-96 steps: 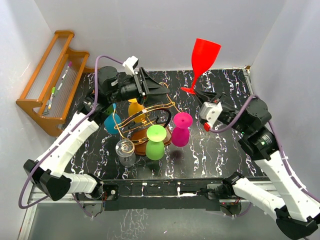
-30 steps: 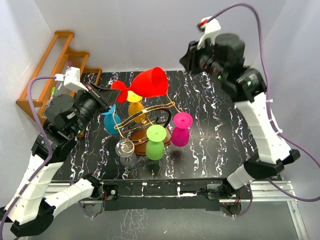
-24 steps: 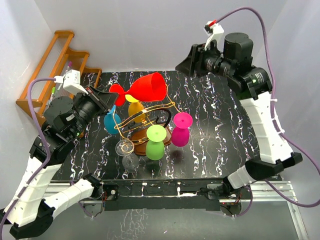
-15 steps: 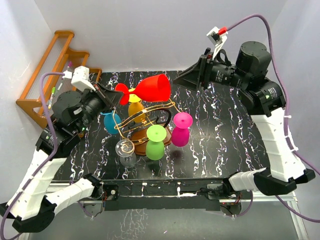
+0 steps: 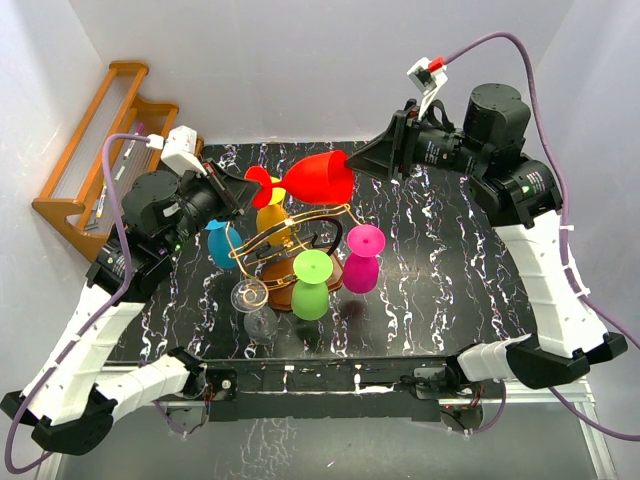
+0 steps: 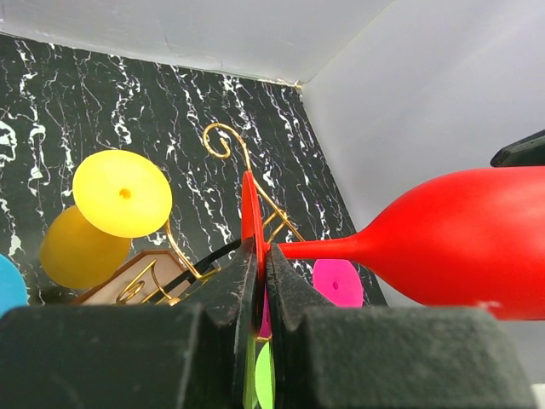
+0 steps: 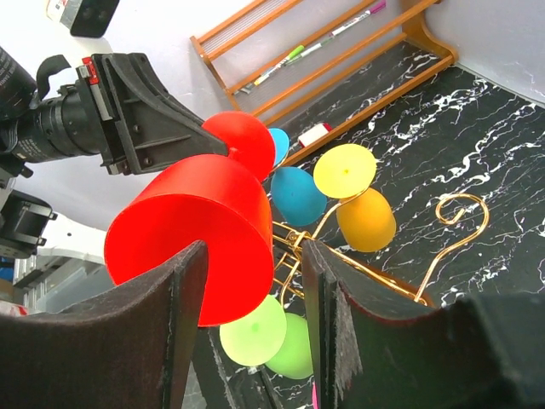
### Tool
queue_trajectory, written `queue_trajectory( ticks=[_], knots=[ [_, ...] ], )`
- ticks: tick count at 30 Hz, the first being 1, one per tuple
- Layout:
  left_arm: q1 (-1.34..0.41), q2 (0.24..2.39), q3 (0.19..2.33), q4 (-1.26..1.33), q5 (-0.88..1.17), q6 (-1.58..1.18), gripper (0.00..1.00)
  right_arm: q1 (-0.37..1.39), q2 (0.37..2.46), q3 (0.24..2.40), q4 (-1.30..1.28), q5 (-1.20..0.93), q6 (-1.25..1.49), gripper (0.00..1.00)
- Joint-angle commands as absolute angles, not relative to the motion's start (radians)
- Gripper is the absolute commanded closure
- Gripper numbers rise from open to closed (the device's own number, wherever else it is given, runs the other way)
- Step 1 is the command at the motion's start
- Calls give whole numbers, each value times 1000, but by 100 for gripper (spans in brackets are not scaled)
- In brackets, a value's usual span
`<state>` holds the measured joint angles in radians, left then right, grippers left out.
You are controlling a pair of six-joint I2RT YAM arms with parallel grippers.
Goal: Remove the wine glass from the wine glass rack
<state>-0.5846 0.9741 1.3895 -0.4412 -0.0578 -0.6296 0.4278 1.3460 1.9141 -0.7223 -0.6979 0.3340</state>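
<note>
Surface: black marbled table (image 5: 430, 260), white walls, wooden shelf (image 5: 90, 170) far left.
Red wine glass (image 5: 318, 180): lying sideways in the air above the wine glass rack (image 5: 300, 225).
Left gripper (image 6: 258, 256): jaws clamped on its foot.
Right gripper (image 5: 372, 160): jaws spread, facing the bowl.
Progress: removal looks done; setting down remains.
Count: one glass aloft, five other glasses (image 5: 312, 285) at the rack.

The red wine glass (image 5: 318, 180) is moulded in smooth, satin plastic. The wine glass rack (image 5: 300, 216) is formed of thin, shiny gold metal wire and is set on a reddish-brown wooden base (image 5: 282, 274). The table (image 5: 430, 260) is surfaced in glossy black, white-veined marbling. The stepped shelf (image 5: 75, 215) is finished in smooth orange-brown wood.
</note>
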Motion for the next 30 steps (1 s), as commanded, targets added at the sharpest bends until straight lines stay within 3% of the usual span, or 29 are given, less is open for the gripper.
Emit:
queue_trajectory(
  ticks=[1,10,14,15,18,20,22,26,30],
  knots=[
    [-586,966,1423,-390,-30,-641,100,426,1346,1909,-683,-686,317,50],
    [-584,997,1431,-370,2,-649,100,428,1371,1907,-687,-701,316,53],
    [-585,1022,1449,-375,13,-646,100,438,1384,1911,-689,-707,318,58],
    [-585,1025,1452,-374,16,-646,100,440,1388,1912,-691,-707,318,62],
    [-584,1041,1462,-380,22,-642,100,445,1396,1916,-698,-699,323,91],
    [-584,1046,1466,-384,24,-640,100,445,1394,1917,-698,-685,328,92],
    [-584,1049,1470,-390,22,-632,90,445,1391,1919,-697,-658,335,92],
    [-585,1047,1486,-435,-33,-614,46,444,1384,1936,-695,-574,349,92],
    [-585,1022,1493,-495,-156,-595,32,442,1379,1970,-690,-453,360,92]
  ],
)
